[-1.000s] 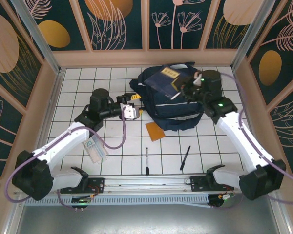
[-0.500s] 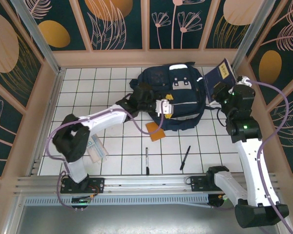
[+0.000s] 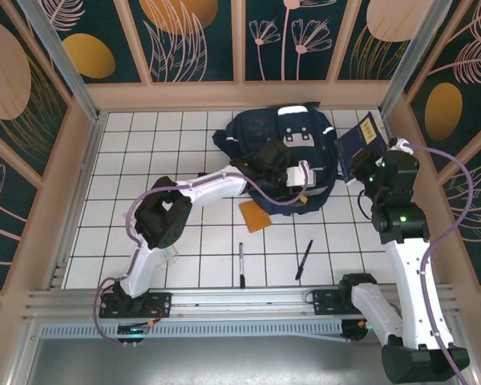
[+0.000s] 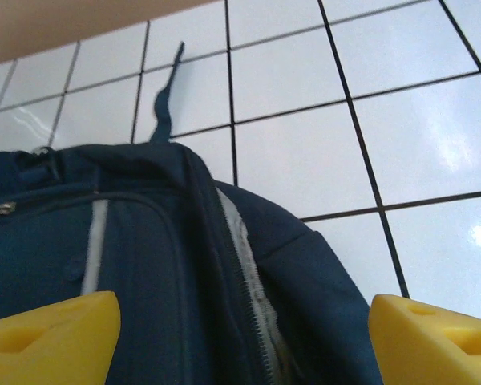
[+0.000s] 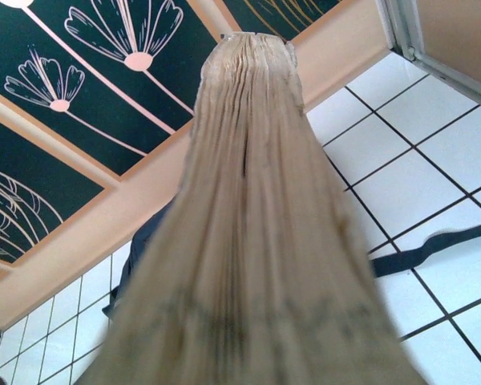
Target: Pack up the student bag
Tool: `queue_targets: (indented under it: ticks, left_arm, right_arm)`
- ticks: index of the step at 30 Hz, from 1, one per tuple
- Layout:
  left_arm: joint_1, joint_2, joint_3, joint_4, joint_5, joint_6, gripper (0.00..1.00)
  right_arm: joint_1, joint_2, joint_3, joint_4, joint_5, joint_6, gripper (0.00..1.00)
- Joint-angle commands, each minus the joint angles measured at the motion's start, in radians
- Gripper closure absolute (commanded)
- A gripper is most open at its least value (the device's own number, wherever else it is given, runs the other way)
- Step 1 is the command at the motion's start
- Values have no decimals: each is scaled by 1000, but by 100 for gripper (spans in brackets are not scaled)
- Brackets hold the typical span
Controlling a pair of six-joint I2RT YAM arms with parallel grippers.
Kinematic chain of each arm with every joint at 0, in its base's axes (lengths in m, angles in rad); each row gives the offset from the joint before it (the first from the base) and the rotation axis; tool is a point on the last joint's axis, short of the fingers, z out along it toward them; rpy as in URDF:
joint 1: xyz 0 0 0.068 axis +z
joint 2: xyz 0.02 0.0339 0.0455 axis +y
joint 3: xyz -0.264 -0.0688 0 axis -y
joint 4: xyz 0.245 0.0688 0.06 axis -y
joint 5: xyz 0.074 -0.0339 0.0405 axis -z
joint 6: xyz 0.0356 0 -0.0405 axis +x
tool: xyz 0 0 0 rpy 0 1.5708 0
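All three views shared the student bag (image 3: 252, 130): top camera high above it, left wrist camera close over it, right wrist camera beside it, looking past a book (image 5: 248, 241).

Right wrist view: blurred book (image 5: 256, 241) page edges run off the bottom. Left wrist view: the left pincer's (image 4: 240, 337) yellow fingertips (image 4: 48, 337) and the student bag (image 4: 168, 281) are cropped below.

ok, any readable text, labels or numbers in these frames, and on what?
Nothing legible.
Yellow label on the navy book held in the right tool: has marks, too small to read.
Buckle patch on the student bag: no text visible.
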Motion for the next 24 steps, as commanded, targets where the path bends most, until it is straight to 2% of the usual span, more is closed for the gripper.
queue_targets:
  ticks: [1,4,7,10,14,16,17,18,20,23,24]
  left_arm:
    - [-11,36,19,45,-130,-85,27]
    - [-10,84,85,50,-257,-131,49]
    - [-9,132,163,-57,-269,-101,56]
    - [-10,134,151,-132,-240,-42,52]
    - [-10,65,32,-108,-245,-14,32]
    - [-8,41,1,-107,-262,-15,30]
    - [-7,38,-6,-102,-287,-25,33]
    - [-6,41,-6,-97,-326,-39,39]
    - [-4,56,12,-103,-384,-53,59]
    - [6,81,97,-168,-385,-73,100]
    - [6,83,134,-192,-388,-83,100]
  right_arm:
    - [-8,-27,-31,31,-31,16,100]
    - [-9,-32,-54,43,-77,50,100]
    - [-11,-35,-57,33,-89,61,100]
    - [-13,-41,-52,15,-75,55,100]
    - [-18,-40,-39,-5,-67,49,100]
    - [-20,-37,-35,-10,-78,49,100]
    - [-19,-36,-35,-11,-82,50,100]
    - [-19,-35,-36,-10,-87,51,100]
    - [-19,-37,-42,-7,-91,59,100]
    - [-19,-34,-48,-9,-103,73,100]
    - [-20,-35,-46,-18,-109,81,100]
